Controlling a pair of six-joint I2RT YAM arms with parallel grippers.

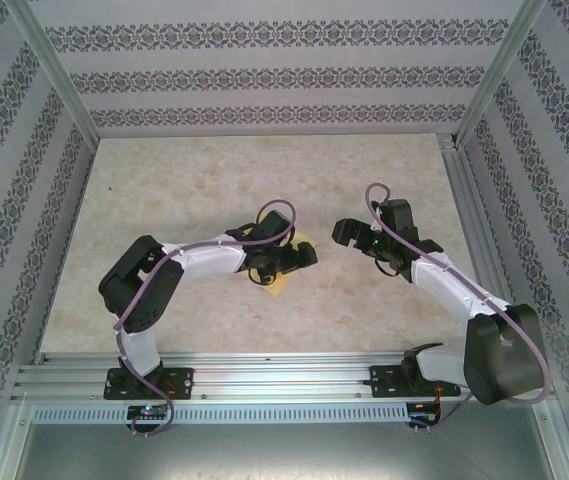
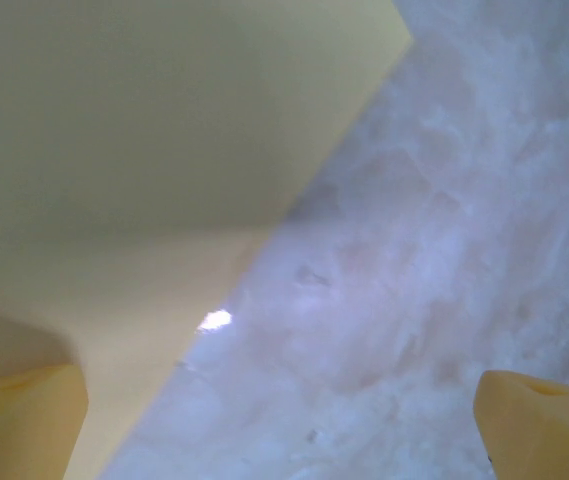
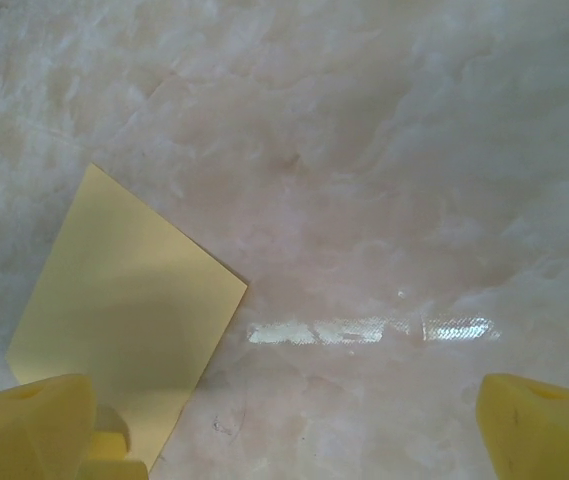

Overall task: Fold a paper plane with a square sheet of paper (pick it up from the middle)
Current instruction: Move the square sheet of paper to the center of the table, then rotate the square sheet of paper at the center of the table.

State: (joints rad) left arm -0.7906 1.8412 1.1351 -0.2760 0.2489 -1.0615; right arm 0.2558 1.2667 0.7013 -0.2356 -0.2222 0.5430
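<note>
The square sheet of paper (image 1: pixel 277 287) is plain yellow and lies flat on the marble-look table (image 1: pixel 194 190), mostly hidden under my left gripper (image 1: pixel 297 262). In the left wrist view the sheet (image 2: pixel 144 150) covers the upper left. My left gripper (image 2: pixel 284 435) hangs open low over its edge, one yellow pad (image 2: pixel 19 425) above the paper and the other (image 2: pixel 544 430) above bare table. In the right wrist view a corner of the sheet (image 3: pixel 124 310) lies at lower left. My right gripper (image 3: pixel 284 435) (image 1: pixel 344 236) is open just right of the sheet and holds nothing. No paper plane is in view.
A shiny strip of light is reflected on the table right of the sheet. Aluminium rails (image 1: pixel 264 372) run along the near edge, with posts at the sides. Patterned walls (image 1: pixel 264 75) close in the table.
</note>
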